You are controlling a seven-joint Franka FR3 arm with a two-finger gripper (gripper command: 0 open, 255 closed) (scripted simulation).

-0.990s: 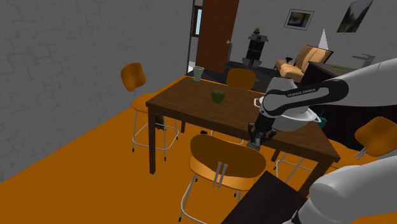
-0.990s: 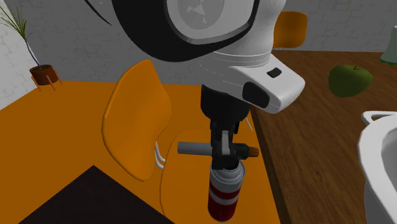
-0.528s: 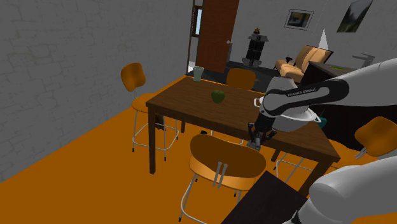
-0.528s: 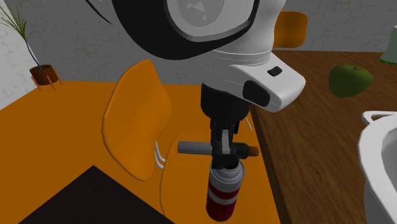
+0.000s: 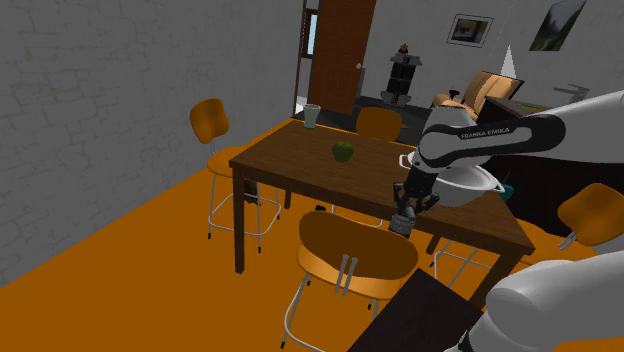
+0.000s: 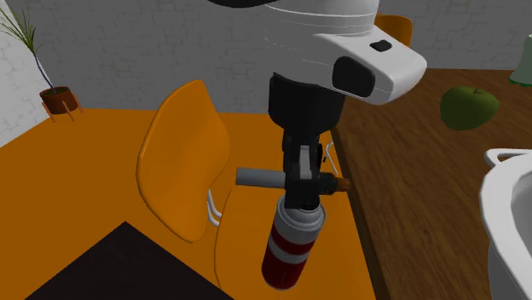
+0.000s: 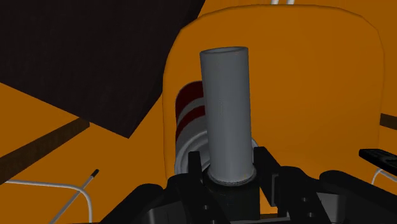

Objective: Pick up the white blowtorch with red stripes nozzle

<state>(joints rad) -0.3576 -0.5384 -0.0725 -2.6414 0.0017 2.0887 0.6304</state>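
My fingers (image 7: 264, 170) clamp the blowtorch (image 6: 297, 223) at its head. In the second exterior view its grey nozzle (image 6: 260, 177) points to nine o'clock and its striped canister (image 6: 290, 254) hangs toward six, over the orange chair (image 6: 183, 162).

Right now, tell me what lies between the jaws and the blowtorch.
Nothing. In the wrist view the jaws clasp the blowtorch directly by its black head, with no gap on either side.

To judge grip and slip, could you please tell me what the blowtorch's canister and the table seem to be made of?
Blowtorch canister: likely painted metal, smooth, with soft sheen across its red and pale bands; the render leaves it open. Table: wood, dark brown, matte, with grain streaks.
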